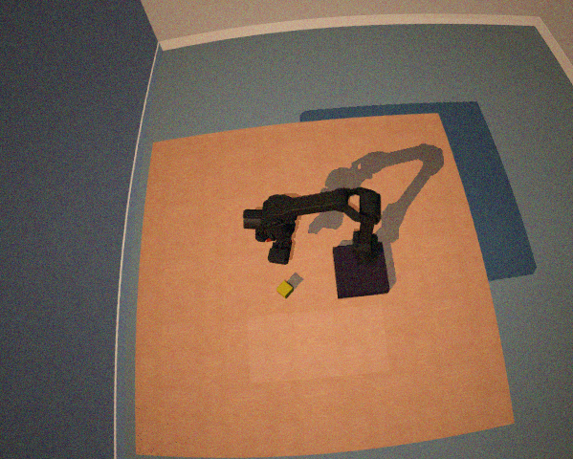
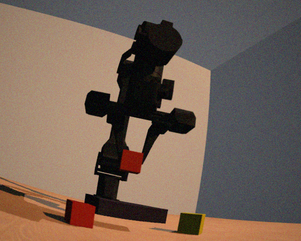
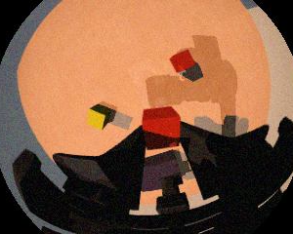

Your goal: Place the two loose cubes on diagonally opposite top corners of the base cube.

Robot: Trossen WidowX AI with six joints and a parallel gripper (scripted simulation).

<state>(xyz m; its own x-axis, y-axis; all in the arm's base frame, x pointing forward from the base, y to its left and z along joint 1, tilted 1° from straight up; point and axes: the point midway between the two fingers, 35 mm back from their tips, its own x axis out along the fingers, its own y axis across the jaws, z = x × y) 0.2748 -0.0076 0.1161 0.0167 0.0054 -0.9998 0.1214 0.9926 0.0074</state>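
Observation:
My gripper (image 2: 131,161) (image 3: 160,127) is shut on a red cube (image 2: 130,160) (image 3: 160,122) and holds it well above the table, roughly level. Only a red speck shows under the arm in the top view. A second red cube (image 2: 82,214) (image 3: 182,60) sits on the table, at the lower left in the exterior view; the arm hides it in the top view. The yellow cube (image 1: 284,289) (image 2: 190,223) (image 3: 97,118) stands alone on the table with nothing on top. The held cube is off to one side of it, not over it.
The arm's dark base block (image 1: 361,272) (image 2: 134,212) (image 3: 158,176) stands on the wooden table (image 1: 202,395), right of the yellow cube in the top view. The arm's shadow falls across the table, partly around the second red cube.

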